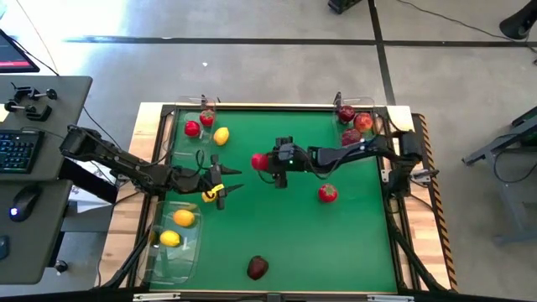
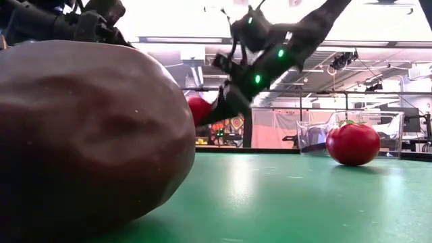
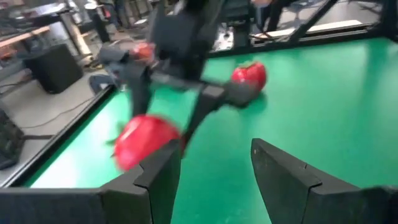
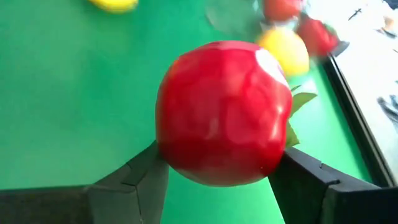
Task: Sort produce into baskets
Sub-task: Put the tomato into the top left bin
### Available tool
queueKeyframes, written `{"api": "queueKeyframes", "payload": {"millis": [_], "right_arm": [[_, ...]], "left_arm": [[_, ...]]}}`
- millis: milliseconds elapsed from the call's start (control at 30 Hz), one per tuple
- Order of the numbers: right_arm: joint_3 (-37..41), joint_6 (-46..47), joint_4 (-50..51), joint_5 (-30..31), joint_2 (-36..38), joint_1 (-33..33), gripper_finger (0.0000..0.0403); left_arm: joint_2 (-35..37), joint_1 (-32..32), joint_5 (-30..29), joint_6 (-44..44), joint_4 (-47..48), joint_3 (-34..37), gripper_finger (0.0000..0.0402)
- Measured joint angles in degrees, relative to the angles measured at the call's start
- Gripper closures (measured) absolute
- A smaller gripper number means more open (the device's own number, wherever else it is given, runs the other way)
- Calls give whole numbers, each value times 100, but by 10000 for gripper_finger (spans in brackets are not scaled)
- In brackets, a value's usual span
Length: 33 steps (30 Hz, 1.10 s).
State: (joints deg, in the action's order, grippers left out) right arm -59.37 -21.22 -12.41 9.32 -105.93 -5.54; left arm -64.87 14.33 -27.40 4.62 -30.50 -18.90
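My right gripper (image 1: 267, 162) hangs over the middle of the green table (image 1: 352, 243), shut on a small bright red fruit (image 4: 224, 112); in the low view this red fruit (image 2: 198, 109) is well above the mat. My left gripper (image 3: 214, 180) waits open and empty at the table's left, pointing at it. A second red fruit (image 1: 327, 194) and a dark brown avocado (image 1: 258, 268) rest on the mat. Clear baskets stand at the far left (image 1: 201, 107), far right (image 1: 357, 105) and near left (image 1: 172, 256). My right gripper pinches the red fruit by two opposite sides (image 4: 168, 155) between its two fingers. The fingers (image 2: 226, 101) come slanting down from the table's right side. The fruit is lifted clear of the mat, its green leaf (image 4: 301, 99) sticking out past one finger.
Red fruits (image 1: 192, 128) and a lemon (image 1: 221, 136) lie at the far-left basket, apples (image 1: 362, 122) at the far-right one, two lemons (image 1: 184, 218) in the near-left one. A raised dark rim (image 1: 277, 106) frames the mat. A desk with a keyboard (image 1: 17, 151) stands left.
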Motion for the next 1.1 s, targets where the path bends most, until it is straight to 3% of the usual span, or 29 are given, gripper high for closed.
{"api": "queueKeyframes", "payload": {"millis": [200,600,967,1100], "right_arm": [[-1,321,-61,-260,378,531,180],[-2,327,-494,-280,544,1017,180],[-2,467,-520,-629,544,1028,181],[-2,475,-504,-668,544,1029,181]], "left_arm": [[-2,39,-37,-51,-17,0,202],[-370,194,-11,-194,-283,-195,96],[-1450,373,-160,302,-249,-999,87],[-1535,455,-297,487,-181,-1110,91]]}}
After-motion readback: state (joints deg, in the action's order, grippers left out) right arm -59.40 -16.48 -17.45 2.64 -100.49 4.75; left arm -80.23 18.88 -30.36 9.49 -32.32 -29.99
